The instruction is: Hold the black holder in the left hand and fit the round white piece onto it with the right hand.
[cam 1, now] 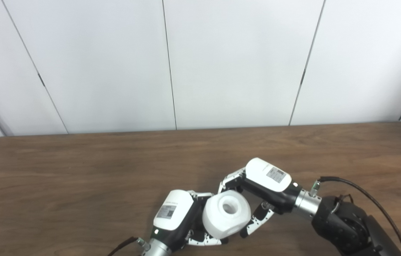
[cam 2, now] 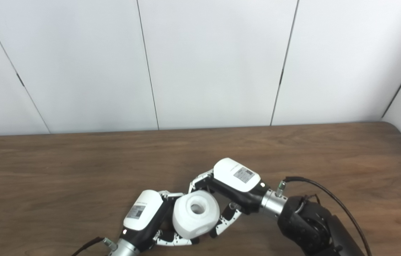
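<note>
— White piece (cam 1: pixel 226 214): round, hole facing up, held just above the table (cam 1: pixel 79 170), near its front edge.
— Black holder?
— Mostly hidden behind the white piece; only dark bits showing on the left of it, too little to tell apart from the hand.
— Left hand (cam 1: pixel 181 222)?
— Pressed against the left side of the white piece, fingers (cam 1: pixel 204 242) curled under it. Holding something, but can't tell what.
— Right hand (cam 1: pixel 257 193)?
— Right of the white piece, fingers wrapped round its far and near sides, clasping it.
— Anything else on the table?
— Only a black cable (cam 1: pixel 364 193) arching over the right arm.
</note>
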Robot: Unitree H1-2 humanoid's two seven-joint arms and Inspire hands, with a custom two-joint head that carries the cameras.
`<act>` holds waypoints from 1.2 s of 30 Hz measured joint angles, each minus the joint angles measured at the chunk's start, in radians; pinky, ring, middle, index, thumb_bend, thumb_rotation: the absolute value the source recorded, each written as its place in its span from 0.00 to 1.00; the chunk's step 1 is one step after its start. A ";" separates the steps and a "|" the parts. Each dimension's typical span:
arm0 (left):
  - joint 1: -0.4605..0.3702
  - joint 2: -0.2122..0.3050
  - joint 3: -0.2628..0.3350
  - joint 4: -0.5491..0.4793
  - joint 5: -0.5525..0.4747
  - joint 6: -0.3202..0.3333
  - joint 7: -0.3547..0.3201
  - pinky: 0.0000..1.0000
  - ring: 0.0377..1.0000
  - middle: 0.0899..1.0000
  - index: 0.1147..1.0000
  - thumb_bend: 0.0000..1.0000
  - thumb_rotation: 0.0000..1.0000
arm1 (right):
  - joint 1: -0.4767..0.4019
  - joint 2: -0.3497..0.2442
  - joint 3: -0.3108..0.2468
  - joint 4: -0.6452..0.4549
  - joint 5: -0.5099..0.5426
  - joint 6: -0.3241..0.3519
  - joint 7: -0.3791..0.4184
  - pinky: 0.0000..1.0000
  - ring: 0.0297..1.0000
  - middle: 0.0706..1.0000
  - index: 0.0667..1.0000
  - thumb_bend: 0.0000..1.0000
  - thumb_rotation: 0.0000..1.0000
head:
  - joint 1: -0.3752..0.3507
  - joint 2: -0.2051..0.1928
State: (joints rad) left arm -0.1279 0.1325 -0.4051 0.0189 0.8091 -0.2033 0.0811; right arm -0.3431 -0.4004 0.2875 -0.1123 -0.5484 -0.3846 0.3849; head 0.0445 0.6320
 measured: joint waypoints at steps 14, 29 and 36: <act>0.000 0.000 0.000 0.000 0.000 0.003 0.001 0.63 0.47 0.41 0.44 0.52 0.00 | 0.010 -0.006 0.007 -0.040 0.014 0.080 0.053 0.59 0.67 0.70 0.72 0.83 0.37 | 0.000 -0.002; 0.000 0.000 0.002 0.000 -0.001 0.003 0.001 0.63 0.47 0.41 0.44 0.52 0.00 | 0.010 -0.013 0.006 -0.072 0.032 0.150 0.101 0.63 0.72 0.76 0.78 0.91 0.31 | -0.002 -0.003; -0.001 0.000 0.003 0.000 -0.003 0.002 0.001 0.63 0.47 0.41 0.45 0.52 0.00 | 0.013 -0.038 -0.008 -0.100 0.032 0.197 0.128 0.63 0.73 0.79 0.81 0.91 0.29 | -0.002 -0.009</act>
State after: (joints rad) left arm -0.1286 0.1326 -0.4016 0.0189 0.8061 -0.2009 0.0821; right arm -0.3296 -0.4387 0.2792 -0.2126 -0.5166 -0.1881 0.5132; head 0.0430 0.6228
